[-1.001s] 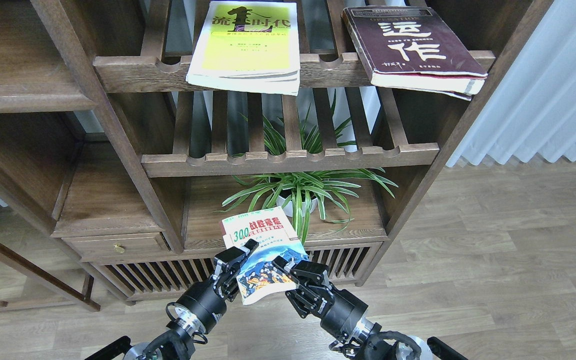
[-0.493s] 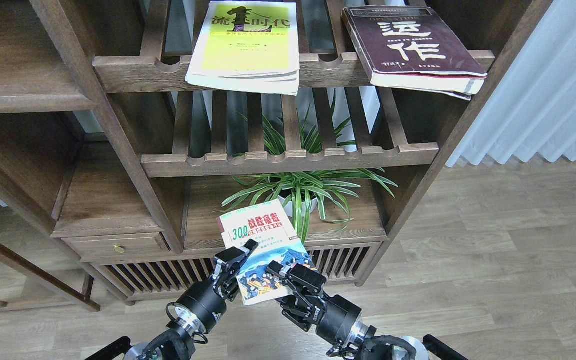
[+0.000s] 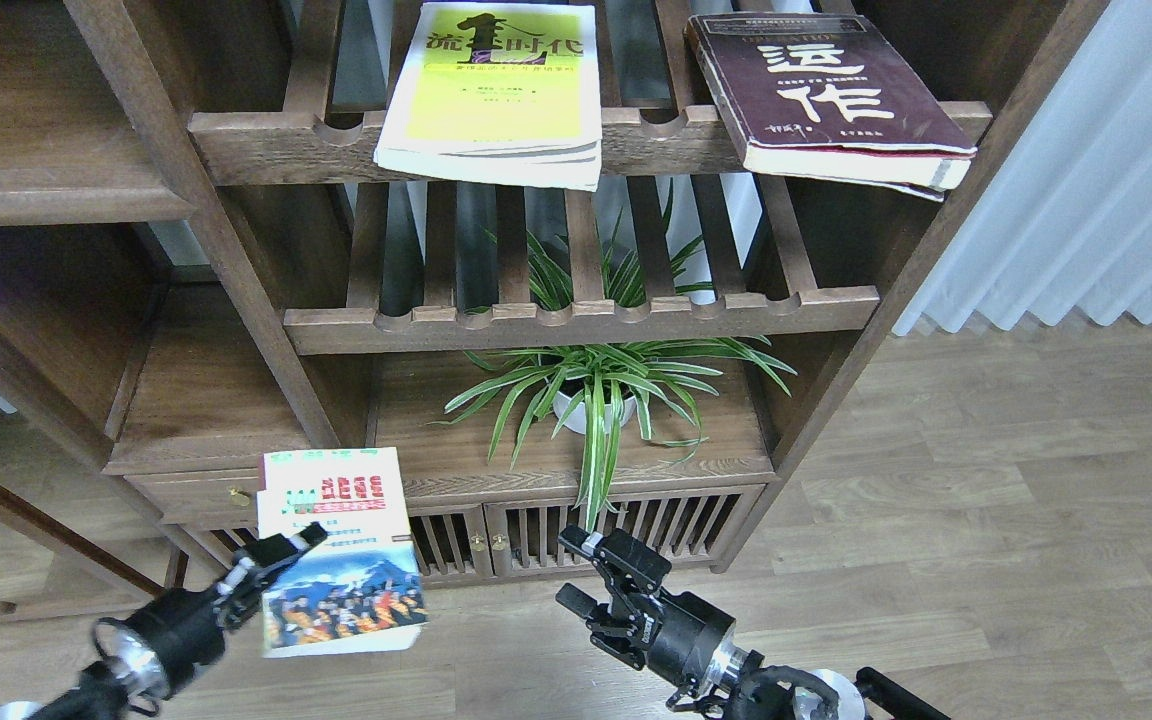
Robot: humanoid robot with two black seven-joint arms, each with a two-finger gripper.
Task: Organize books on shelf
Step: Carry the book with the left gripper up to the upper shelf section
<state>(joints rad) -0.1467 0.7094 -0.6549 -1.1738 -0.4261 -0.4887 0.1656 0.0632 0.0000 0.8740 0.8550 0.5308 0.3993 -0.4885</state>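
Observation:
My left gripper (image 3: 271,565) is shut on the white-green "300" book (image 3: 336,550) and holds it in the air at the lower left, in front of the bookcase's drawer. My right gripper (image 3: 586,570) is open and empty at the bottom centre, in front of the slatted cabinet doors. The yellow-green book (image 3: 491,95) and the maroon book (image 3: 821,95) lie on the top slatted rack, their front edges hanging over its rail. A solid dark-brown shelf board (image 3: 206,400) is at the left, above the drawer and just behind the held book.
A spider plant in a white pot (image 3: 601,390) stands on the lower board at centre. A bare slatted rack (image 3: 576,320) is above it. Slatted cabinet doors (image 3: 576,520) are below. White curtains (image 3: 1086,180) hang at right over wooden floor (image 3: 986,520).
My right gripper has let go of the "300" book and opened. My left arm has carried the book left and down, from in front of the plant to the drawer side.

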